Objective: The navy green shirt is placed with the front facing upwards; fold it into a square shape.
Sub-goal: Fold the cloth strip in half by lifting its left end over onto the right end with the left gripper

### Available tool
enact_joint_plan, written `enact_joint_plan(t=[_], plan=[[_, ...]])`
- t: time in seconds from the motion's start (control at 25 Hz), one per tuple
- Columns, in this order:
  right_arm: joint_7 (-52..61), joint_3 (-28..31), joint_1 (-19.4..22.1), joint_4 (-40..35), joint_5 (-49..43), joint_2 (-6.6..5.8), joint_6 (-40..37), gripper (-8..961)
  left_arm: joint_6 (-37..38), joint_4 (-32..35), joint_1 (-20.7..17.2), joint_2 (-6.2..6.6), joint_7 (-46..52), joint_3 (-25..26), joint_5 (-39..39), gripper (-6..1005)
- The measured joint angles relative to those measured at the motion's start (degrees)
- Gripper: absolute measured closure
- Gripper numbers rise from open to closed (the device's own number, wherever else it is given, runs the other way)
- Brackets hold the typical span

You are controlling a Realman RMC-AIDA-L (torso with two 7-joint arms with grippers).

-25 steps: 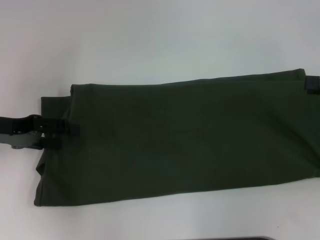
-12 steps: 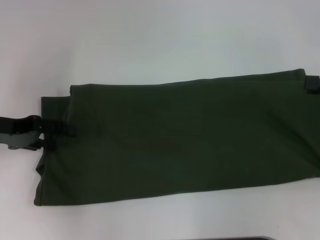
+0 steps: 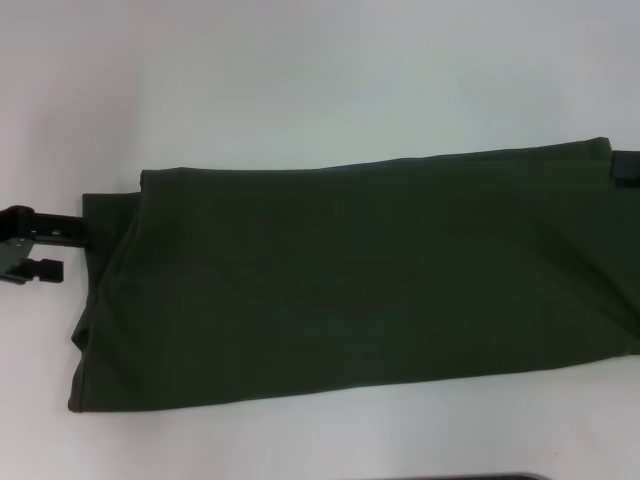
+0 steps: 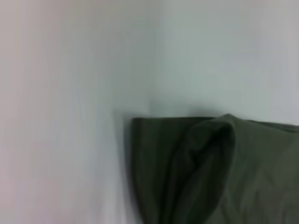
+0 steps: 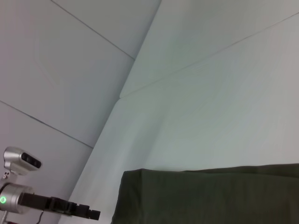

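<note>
White tabletop (image 3: 300, 80) fills the scene, with the shirt (image 3: 350, 280) laid across it as a long dark green band folded lengthwise. At the band's left end the left gripper (image 3: 48, 250) is seen just off the cloth's edge, its two fingers spread apart with nothing between them; one finger reaches to the hem, the other lies on bare table. Outward from that gripper the cloth runs flat and doubled towards the far end, where only a dark sliver of the right gripper (image 3: 626, 168) shows at the upper corner, and whether it is spread or closed cannot be told. Seen from the left wrist, the near corner of the shirt is rumpled into a soft raised fold. The cloth is judged to be light, limp and not slippery, so it will sag and drag unless both layers are pinched together; the short left edge, close to its corners, is judged the best place to be gripped for folding the band over into a square.
</note>
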State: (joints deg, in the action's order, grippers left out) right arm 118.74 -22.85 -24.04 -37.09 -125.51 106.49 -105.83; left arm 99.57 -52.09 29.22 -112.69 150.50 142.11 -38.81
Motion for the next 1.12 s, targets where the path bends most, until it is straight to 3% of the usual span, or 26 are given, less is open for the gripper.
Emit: enact_joint_plan(t=[0.12, 0.48, 1.12], plan=[[0.0, 0.0, 0.0, 0.0, 0.0, -0.02, 0.0, 86, 0.1, 0.0, 0.8, 0.06, 0.9, -0.1, 1.7, 96], [0.0, 0.0, 0.1, 0.0, 0.0, -0.15, 0.0, 87, -1.7, 0.4, 2.8, -2.32, 1.2, -0.2, 6.5, 96], [0.0, -0.1, 0.1, 0.0, -0.1, -0.23, 0.3, 86, -4.4, 0.6, 3.2, -3.41, 1.6, -0.2, 8.6, 97]])
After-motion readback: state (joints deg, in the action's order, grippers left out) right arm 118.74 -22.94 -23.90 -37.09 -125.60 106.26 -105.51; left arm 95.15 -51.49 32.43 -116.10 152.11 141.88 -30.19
